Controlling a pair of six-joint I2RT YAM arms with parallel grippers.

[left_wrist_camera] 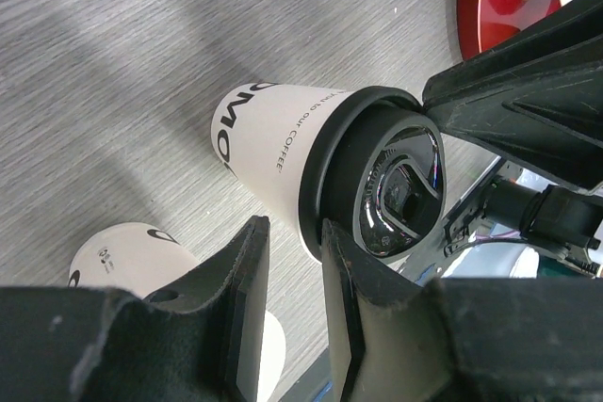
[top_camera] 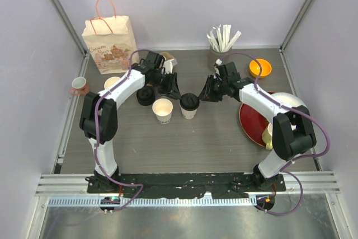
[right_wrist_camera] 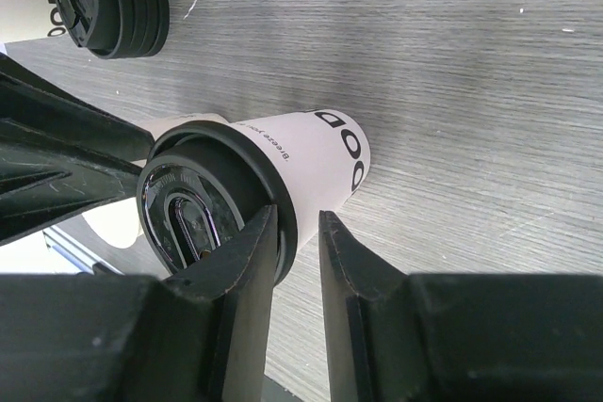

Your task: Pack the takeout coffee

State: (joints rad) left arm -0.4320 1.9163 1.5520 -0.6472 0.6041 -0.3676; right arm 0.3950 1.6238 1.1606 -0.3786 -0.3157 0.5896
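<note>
Takeout coffee (top_camera: 189, 106): stood upright near the middle of the grey table (top_camera: 212, 155). Cream paper cup, black lettering on the wall, black lid (left_wrist_camera: 391, 185) on top.

Left gripper (left_wrist_camera: 294, 228): came at the cup from its left. Jaws were narrowly apart and straddled the lid's rim, one finger over the lid top and the other outside the cup wall. Could not tell whether they actually bit on the rim.

Right gripper (right_wrist_camera: 298, 217): mirrored this from the cup's right, with the same narrow gap and the lid's edge sitting in it. Grip likewise could not be told.

Just left of the coffee: an open cream cup (top_camera: 163, 110), no lid, upright.
Behind that: a short stack of black lids (top_camera: 146, 95).

Far left corner: printed paper bag (top_camera: 109, 43) with orange handles, standing.
Left edge: small pinkish mug (top_camera: 79, 86).
Right side: red plate (top_camera: 251, 124), partly under the right arm; orange bowl (top_camera: 260, 68) beyond it.
Back centre: holder of white sticks (top_camera: 222, 40).
</note>
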